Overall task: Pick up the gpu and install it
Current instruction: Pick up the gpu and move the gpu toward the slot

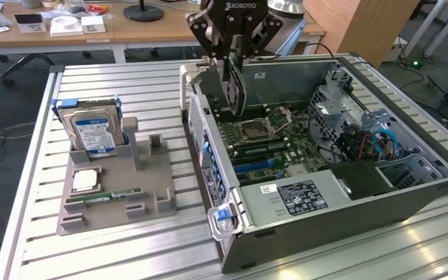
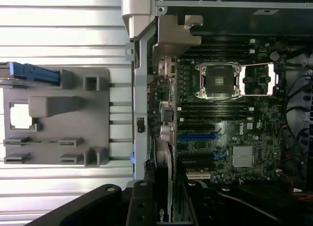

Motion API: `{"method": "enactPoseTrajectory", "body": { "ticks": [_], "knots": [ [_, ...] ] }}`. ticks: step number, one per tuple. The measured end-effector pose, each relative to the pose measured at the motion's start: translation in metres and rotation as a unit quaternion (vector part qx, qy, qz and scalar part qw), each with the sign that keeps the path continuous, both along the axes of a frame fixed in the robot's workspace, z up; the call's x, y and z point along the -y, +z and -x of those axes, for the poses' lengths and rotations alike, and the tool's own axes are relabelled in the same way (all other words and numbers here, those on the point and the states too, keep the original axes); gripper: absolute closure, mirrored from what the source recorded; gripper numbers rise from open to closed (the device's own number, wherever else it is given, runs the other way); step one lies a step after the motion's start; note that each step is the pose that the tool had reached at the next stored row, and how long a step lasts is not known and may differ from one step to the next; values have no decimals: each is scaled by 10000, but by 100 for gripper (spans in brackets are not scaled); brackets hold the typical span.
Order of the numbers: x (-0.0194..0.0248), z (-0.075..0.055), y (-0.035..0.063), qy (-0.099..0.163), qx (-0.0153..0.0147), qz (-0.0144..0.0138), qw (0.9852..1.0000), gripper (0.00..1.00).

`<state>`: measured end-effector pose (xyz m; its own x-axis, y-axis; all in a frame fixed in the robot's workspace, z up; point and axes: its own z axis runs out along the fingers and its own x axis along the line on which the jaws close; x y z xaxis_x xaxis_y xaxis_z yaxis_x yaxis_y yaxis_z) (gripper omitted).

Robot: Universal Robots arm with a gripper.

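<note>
Nearest me on the counter [image 1: 130, 256] sit the open computer case [image 1: 349, 204] and, to the exterior view's left, the grey holder [image 1: 115, 192] with the memory stick [image 1: 103, 197] and hard drive [image 1: 95, 131]. Further back, my end effector [image 1: 234, 58] is partly closed, pinching the gpu [image 1: 235, 93] by its top edge. The card hangs upright inside the case over the motherboard [image 1: 263, 146]. I cannot tell if it touches.

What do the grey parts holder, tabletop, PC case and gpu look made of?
parts holder: matte grey plastic, probably; dull, uniform, blocky.
tabletop: bare aluminium, it seems; silvery grooved slats with glare.
PC case: sheet metal, dark-grey painted outside; thin folded edges.
gpu, held by the pincer: black matte face, plastic or board, unclear.
</note>
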<state>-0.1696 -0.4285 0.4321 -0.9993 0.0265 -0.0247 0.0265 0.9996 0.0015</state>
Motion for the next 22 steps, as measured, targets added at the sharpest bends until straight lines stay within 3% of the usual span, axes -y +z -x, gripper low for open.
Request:
{"method": "enactPoseTrajectory", "body": {
  "ticks": [22],
  "knots": [
    [0,-803,0,0,0,-1,10000,74]
  ]
}}
